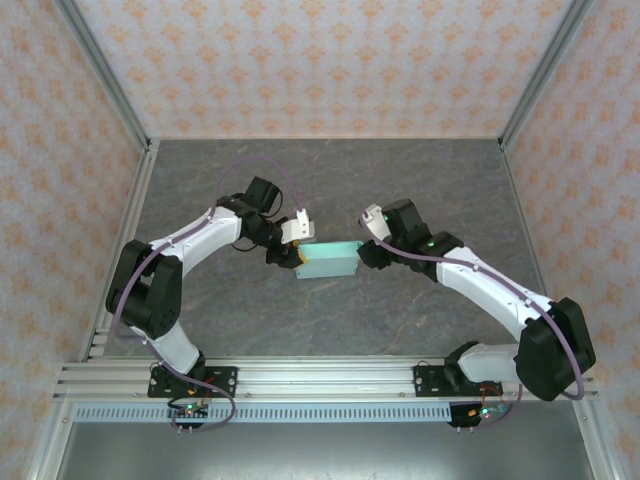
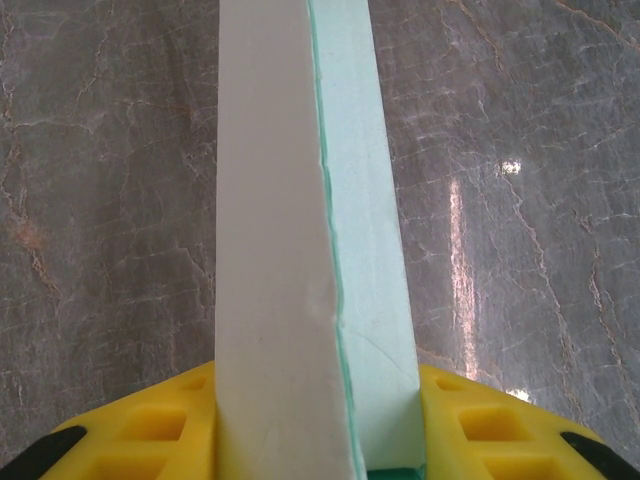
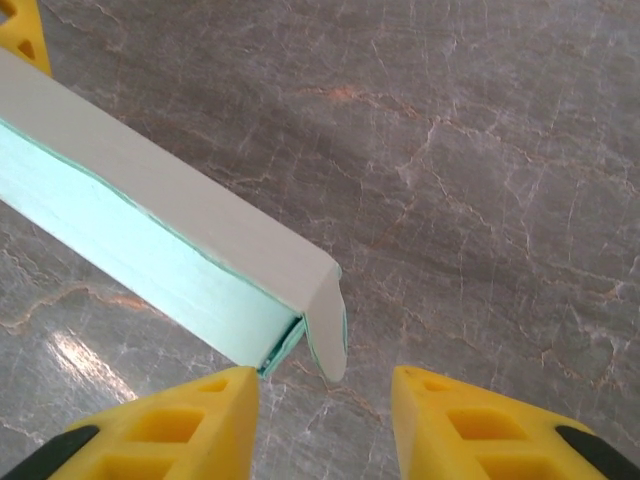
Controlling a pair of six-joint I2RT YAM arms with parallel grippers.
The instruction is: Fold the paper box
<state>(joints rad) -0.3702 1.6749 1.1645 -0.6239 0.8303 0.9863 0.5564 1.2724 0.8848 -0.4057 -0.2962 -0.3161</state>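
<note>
Top external: paper box (image 1: 328, 262) juts from left claw (image 1: 284, 258), which is clamped on its end. Right claw (image 1: 366, 256) apart, just off box's far end, by loose flap (image 3: 325, 320). Light thin card, likely creases easily; pinch flap edge.

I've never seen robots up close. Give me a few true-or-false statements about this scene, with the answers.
1. The left gripper clamps the paper box between its yellow fingers. True.
2. The right gripper squeezes the box as well. False: its fingers stand apart, and the box's end lies just ahead of them, ungripped.
3. The box is bright red. False: it is pale mint green.
4. A small flap at the box's end by the right gripper sticks out, untucked. True.
</note>
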